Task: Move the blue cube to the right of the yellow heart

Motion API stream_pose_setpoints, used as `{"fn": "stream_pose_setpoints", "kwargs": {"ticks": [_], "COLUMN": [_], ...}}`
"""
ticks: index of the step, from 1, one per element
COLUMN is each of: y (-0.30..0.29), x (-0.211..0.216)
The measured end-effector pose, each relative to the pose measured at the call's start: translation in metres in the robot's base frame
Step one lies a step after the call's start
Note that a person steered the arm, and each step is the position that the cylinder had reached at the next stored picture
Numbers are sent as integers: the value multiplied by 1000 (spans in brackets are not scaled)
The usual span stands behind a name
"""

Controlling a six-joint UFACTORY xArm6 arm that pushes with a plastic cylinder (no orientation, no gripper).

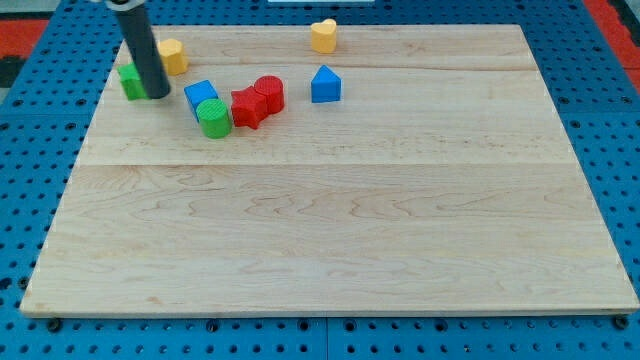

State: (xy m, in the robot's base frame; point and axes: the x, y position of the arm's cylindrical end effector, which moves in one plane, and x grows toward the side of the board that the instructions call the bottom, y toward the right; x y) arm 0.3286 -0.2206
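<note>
Jaws: none are showing; the arm is ending in a plain dark rod (pixel 143 55) that is holding nothing.
Rod pose: leaning slightly, coming down from the view's top left edge.
Tip: my tip (pixel 156 95) is resting on the table (pixel 330 230) near its top left corner, just beside a green block (pixel 130 82) that the rod is partly hiding, and left of the blue cube.
Blue cube: the blue cube (pixel 199 96) is sitting in the upper left area, touching a green cylinder (pixel 213 118) just below it.
Yellow heart: the yellow heart (pixel 323 35) is standing at the top edge, well apart to the right of the cube.
Other blocks: a yellow block (pixel 172 56) is sitting right of the rod; a red star-like block (pixel 247 107) and a red cylinder (pixel 269 93) are touching each other; a blue house-shaped block (pixel 325 85) is standing below the heart.
</note>
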Motion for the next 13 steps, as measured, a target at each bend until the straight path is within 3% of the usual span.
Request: {"fn": "stream_pose_setpoints", "kwargs": {"ticks": [2, 4, 6, 7, 11, 13], "y": [24, 93, 100, 135, 134, 102], "x": [25, -27, -27, -27, -25, 41]}}
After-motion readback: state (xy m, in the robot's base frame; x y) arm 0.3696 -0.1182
